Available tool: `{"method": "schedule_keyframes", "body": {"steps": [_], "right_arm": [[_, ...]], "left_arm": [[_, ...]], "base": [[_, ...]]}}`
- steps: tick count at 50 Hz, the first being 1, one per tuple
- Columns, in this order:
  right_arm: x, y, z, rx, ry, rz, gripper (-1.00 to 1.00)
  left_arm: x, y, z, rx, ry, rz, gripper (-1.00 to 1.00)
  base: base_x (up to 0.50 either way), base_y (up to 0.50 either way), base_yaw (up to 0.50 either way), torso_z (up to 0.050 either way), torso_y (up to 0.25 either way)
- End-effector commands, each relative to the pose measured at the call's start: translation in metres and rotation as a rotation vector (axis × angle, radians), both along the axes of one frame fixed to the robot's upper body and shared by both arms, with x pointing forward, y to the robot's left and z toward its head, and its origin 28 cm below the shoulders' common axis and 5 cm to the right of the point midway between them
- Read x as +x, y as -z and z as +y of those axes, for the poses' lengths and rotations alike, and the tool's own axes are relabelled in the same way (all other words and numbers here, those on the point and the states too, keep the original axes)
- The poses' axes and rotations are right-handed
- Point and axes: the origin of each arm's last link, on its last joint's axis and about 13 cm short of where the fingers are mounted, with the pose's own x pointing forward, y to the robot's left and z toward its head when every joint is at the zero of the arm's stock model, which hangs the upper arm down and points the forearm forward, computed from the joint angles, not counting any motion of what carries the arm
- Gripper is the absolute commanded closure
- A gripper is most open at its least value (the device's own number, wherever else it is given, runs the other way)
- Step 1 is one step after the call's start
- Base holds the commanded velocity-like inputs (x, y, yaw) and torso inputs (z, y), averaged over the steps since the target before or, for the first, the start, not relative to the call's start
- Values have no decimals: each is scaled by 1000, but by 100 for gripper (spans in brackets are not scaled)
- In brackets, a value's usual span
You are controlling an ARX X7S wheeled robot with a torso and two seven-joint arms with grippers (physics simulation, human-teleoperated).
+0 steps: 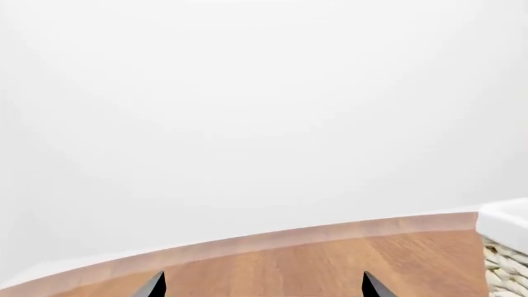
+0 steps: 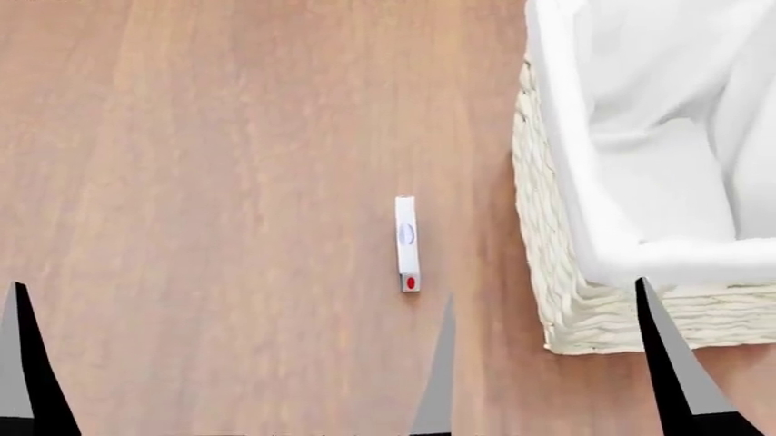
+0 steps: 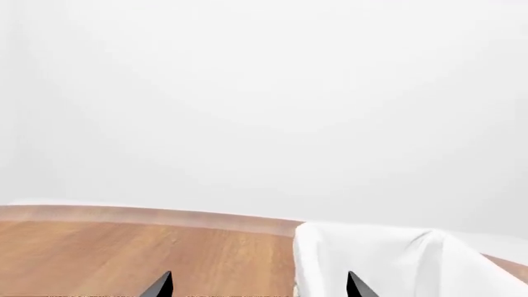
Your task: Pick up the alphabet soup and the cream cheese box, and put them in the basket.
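The cream cheese box (image 2: 408, 243), thin and white with a grey oval logo and a red dot at its near end, lies on the wooden table just left of the basket (image 2: 552, 272). The basket is cream wicker with a white cloth liner. My right gripper (image 2: 543, 291) is open, one finger near the box's near end and the other in front of the basket's near wall. The right wrist view shows that gripper (image 3: 257, 278) open with nothing between its fingers. My left gripper (image 1: 262, 281) is open and empty; one of its fingers (image 2: 24, 363) shows at the near left. The alphabet soup is out of view.
Wooden table (image 2: 218, 182) stretches left of the box. Its far edge (image 1: 272, 238) meets a plain white background in both wrist views. A corner of the basket (image 1: 505, 247) shows at the edge of the left wrist view.
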Motion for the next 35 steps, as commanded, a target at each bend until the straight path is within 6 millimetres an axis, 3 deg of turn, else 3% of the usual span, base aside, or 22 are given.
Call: {"method": "schedule_keyframes", "body": {"steps": [1,35], "right_arm": [[0,2,0,-3,-1,0,-100],[-3,1,2,-16,-4,-5,-100]], "left_arm": [[1,1,0,-2,0,0,-100],[0,1,0,-2,-5,16,-100]], "base": [[0,0,-223,0,0],[0,0,-213,0,0]]}}
